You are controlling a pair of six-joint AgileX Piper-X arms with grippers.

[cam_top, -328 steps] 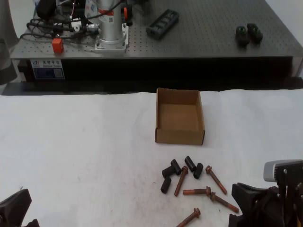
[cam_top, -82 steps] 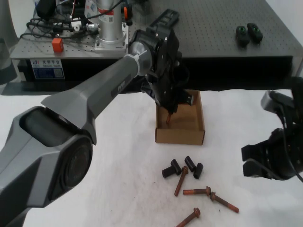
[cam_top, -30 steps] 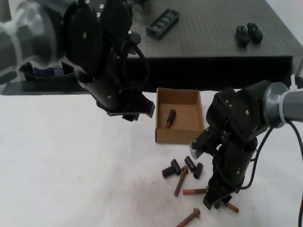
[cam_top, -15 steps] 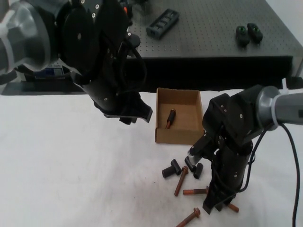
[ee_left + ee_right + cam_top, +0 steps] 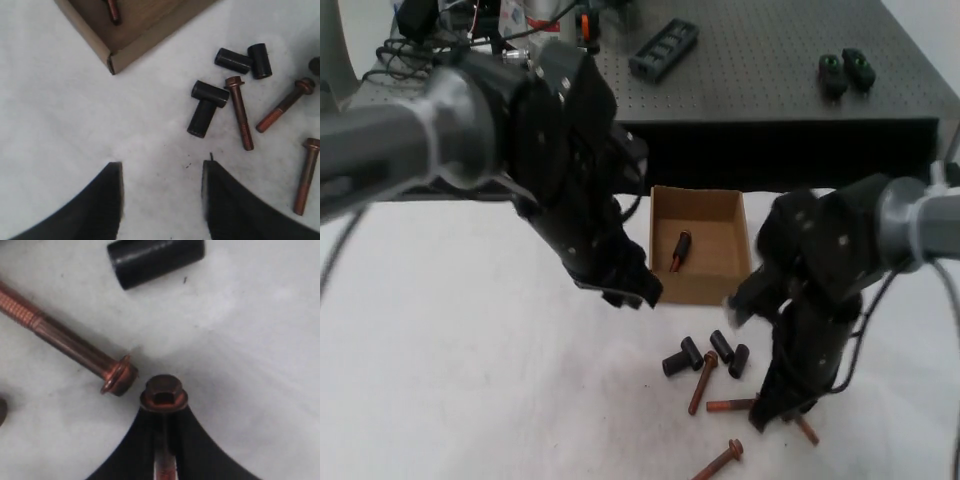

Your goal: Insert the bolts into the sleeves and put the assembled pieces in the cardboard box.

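The cardboard box (image 5: 701, 286) holds one bolt in a sleeve (image 5: 678, 248). In front of it on the white cloth lie several black sleeves (image 5: 682, 357) and copper bolts (image 5: 701, 383). My left gripper (image 5: 638, 292) hangs open just left of the box's front corner; in its own view the left gripper (image 5: 162, 182) is open above bare cloth, with two sleeves (image 5: 205, 105) and a bolt (image 5: 240, 120) a little ahead. Low among the bolts, my right gripper (image 5: 769, 417) (image 5: 164, 416) is shut on a bolt (image 5: 163, 393) by the shank, head out past the fingertips. Another bolt (image 5: 65, 344) lies head to head beside it.
A black sleeve (image 5: 155, 257) lies just beyond the held bolt. The box corner (image 5: 110, 56) is close to the left gripper. Behind the cloth stands a raised perforated metal bench (image 5: 770, 60) with cables and small black parts. White cloth extends to the left.
My left arm has come down and toward the sleeves from beside the box's left wall. The right arm has stayed low over the bolts, shifting only slightly.
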